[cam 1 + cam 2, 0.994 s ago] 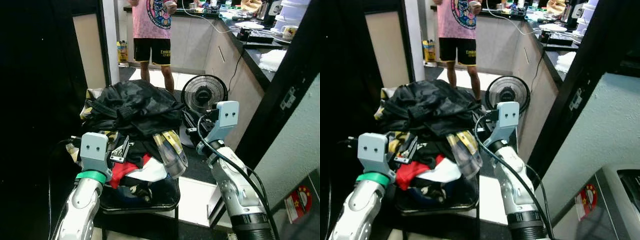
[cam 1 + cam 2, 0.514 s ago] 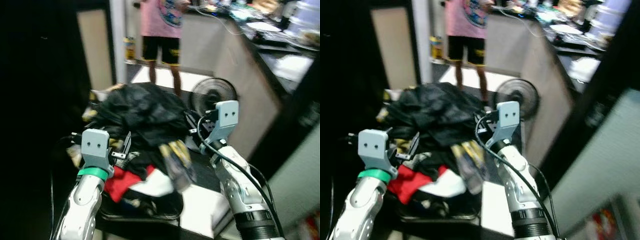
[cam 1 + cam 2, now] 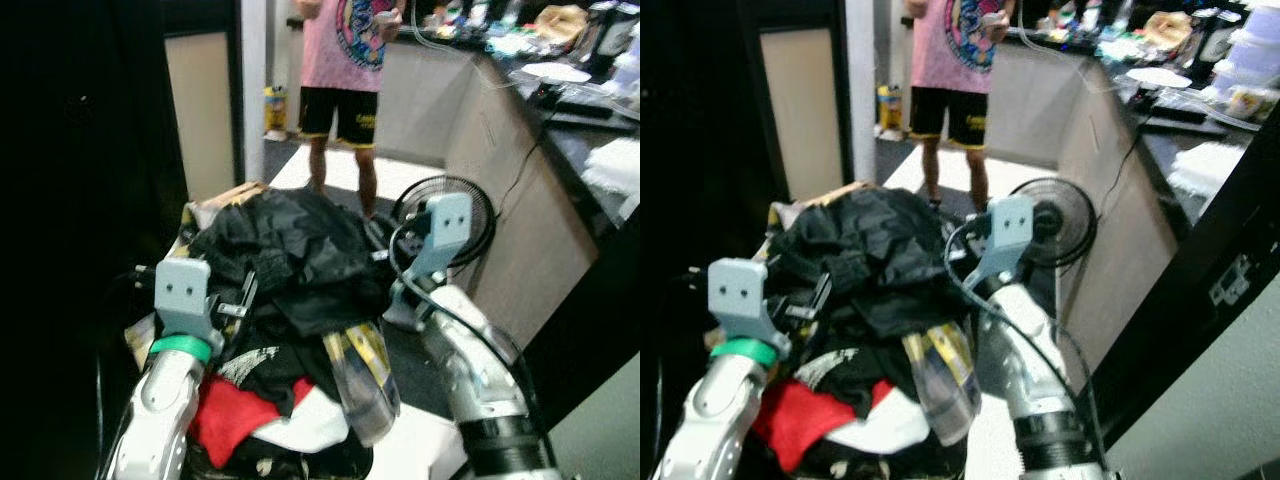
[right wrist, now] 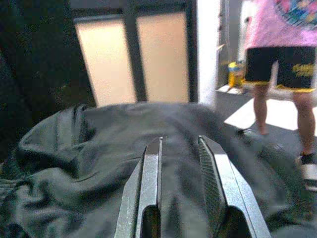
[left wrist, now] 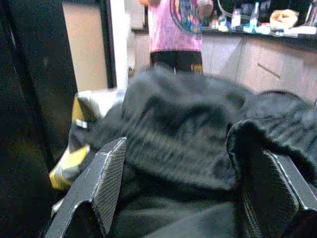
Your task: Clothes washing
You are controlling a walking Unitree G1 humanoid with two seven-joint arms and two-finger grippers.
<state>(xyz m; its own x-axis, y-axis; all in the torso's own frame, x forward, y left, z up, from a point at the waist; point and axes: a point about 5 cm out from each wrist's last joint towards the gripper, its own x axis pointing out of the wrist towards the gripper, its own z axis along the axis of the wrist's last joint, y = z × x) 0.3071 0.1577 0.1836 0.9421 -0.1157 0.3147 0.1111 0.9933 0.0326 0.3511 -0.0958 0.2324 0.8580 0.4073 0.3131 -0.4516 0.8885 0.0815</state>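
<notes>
One crumpled black garment (image 3: pixel 290 250) tops heaped clothes (image 3: pixel 270 400)

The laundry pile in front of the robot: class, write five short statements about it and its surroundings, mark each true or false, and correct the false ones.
1. A crumpled black garment lies on top of the laundry pile. True.
2. The left gripper has its black fingers spread wide, with dark cloth between them. True.
3. A round black floor fan stands to the left of the pile. False: it stands to the right, beside the kitchen counter.
4. A person in a pink shirt and black shorts stands beyond the pile. True.
5. The right gripper is spread wide. False: its fingers stand close together, a narrow gap between them, above the black garment.
</notes>
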